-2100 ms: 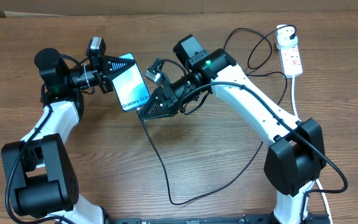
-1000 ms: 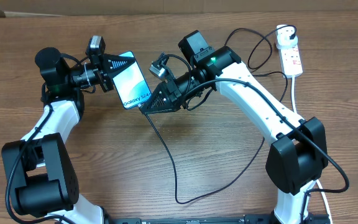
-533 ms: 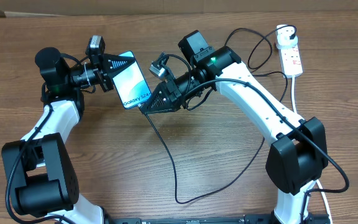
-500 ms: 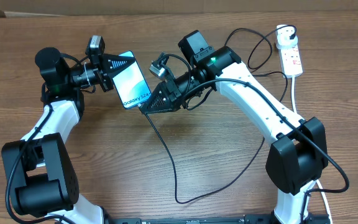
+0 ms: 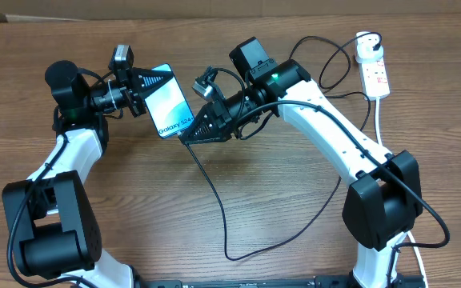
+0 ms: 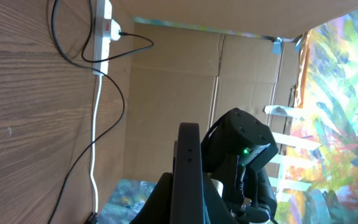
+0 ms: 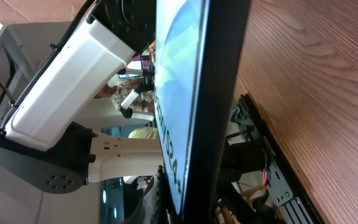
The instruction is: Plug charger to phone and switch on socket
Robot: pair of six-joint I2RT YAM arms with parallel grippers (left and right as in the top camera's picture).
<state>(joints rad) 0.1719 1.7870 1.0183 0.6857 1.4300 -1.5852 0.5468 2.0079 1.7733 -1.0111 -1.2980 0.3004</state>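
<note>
The phone [image 5: 172, 102] is held off the table, its cyan screen facing up, by my left gripper [image 5: 150, 90], which is shut on its upper end. My right gripper [image 5: 188, 134] is shut on the charger's connector, pressed against the phone's lower end. The charger cable [image 5: 214, 192] hangs from there, loops over the table and runs up to the socket [image 5: 375, 74] at the far right. In the left wrist view the phone [image 6: 186, 168] stands edge-on between the fingers, with the socket [image 6: 104, 25] beyond it. The right wrist view shows the phone [image 7: 194, 93] edge-on, very close.
The socket's white cord [image 5: 382, 120] runs down the right side past the right arm's base [image 5: 378, 204]. The left arm's base [image 5: 50, 228] stands at the lower left. A cardboard wall [image 5: 214, 6] closes the far edge of the table.
About two seconds ago the right gripper edged up to the phone's lower end and the cable loop shifted right. Over the last second nothing has visibly moved.
</note>
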